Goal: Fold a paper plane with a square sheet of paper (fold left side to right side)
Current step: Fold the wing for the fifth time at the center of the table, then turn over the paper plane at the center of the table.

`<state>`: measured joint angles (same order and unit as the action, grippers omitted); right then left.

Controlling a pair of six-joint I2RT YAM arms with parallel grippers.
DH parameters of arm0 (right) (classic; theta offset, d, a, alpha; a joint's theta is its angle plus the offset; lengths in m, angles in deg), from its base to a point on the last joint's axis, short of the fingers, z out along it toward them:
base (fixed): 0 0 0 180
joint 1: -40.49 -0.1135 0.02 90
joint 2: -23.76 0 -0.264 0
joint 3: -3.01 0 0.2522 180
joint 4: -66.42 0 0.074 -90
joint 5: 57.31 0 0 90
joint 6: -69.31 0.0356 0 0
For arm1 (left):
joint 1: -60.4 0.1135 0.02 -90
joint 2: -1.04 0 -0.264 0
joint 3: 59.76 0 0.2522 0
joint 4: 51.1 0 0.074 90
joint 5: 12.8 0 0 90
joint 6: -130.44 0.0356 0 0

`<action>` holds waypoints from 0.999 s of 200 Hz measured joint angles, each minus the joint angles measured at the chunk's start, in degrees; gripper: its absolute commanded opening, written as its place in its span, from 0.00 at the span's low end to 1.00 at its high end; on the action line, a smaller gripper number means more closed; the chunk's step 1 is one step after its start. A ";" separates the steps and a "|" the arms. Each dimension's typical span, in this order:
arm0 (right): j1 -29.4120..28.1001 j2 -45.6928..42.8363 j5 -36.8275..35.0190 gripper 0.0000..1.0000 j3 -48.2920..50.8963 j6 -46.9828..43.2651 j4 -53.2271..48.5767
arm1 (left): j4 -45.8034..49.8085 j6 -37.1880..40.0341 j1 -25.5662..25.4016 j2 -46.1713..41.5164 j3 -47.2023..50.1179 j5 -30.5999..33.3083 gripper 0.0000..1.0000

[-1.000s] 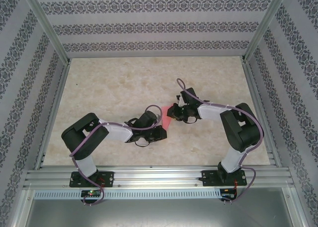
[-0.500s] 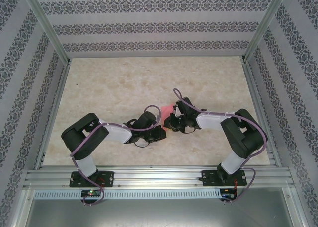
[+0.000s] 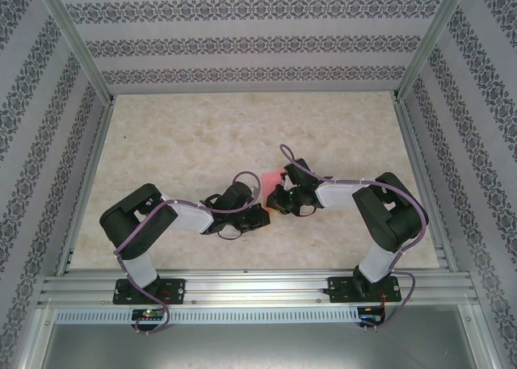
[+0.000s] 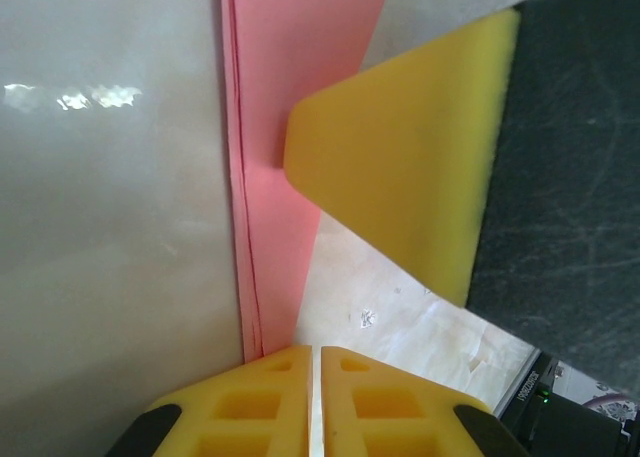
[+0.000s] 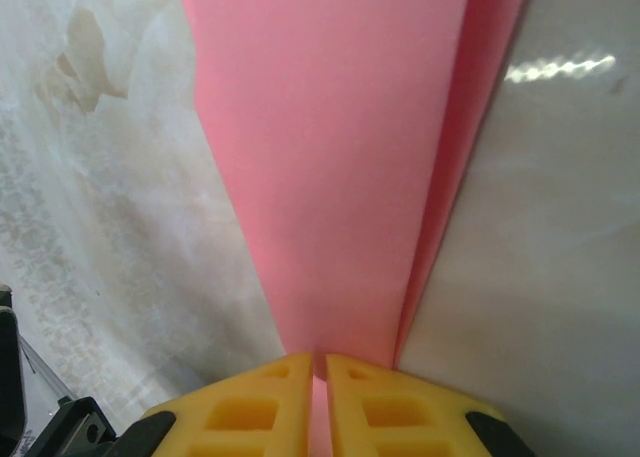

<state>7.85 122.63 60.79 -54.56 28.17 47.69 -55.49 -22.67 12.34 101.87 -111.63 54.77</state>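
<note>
The sheet of paper is salmon pink and folded into a slim, tapering, layered paper plane shape (image 3: 273,177), lying on the table between the two grippers. In the right wrist view the paper (image 5: 330,157) narrows toward my right gripper (image 5: 320,362), which is shut with pink showing in the slit between its yellow fingers. My left gripper (image 4: 316,357) is shut at the same end of the strip (image 4: 290,77), whose end lies under its left finger. One yellow finger (image 4: 400,167) of the right gripper presses on the strip. From above, the left gripper (image 3: 258,193) and right gripper (image 3: 275,190) almost touch.
The beige marbled tabletop (image 3: 186,143) stretches to patterned walls behind and at both sides, framed by aluminium posts (image 3: 77,46). A metal rail (image 3: 258,288) carries both arm bases along the near edge.
My right gripper has moved toward the near edge and now covers most of the pink paper. The left arm has stayed put.
</note>
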 measured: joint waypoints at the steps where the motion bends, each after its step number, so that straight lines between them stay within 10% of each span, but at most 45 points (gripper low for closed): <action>1: 0.00 0.00 0.00 0.14 -0.04 -0.11 -0.11 | -0.02 -0.02 0.00 0.00 0.02 0.00 0.12; 157: 8.41 2.01 -3.63 0.17 -8.13 -9.46 -6.21 | -5.44 -1.70 0.42 0.04 2.49 -0.87 0.17; 200: 8.00 -2.25 -9.97 0.34 -9.51 -13.18 -14.78 | 4.72 1.46 1.11 -6.45 2.40 2.45 0.30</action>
<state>15.85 120.38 50.82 -64.07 14.99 32.91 -50.77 -21.21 13.46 95.43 -109.22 57.21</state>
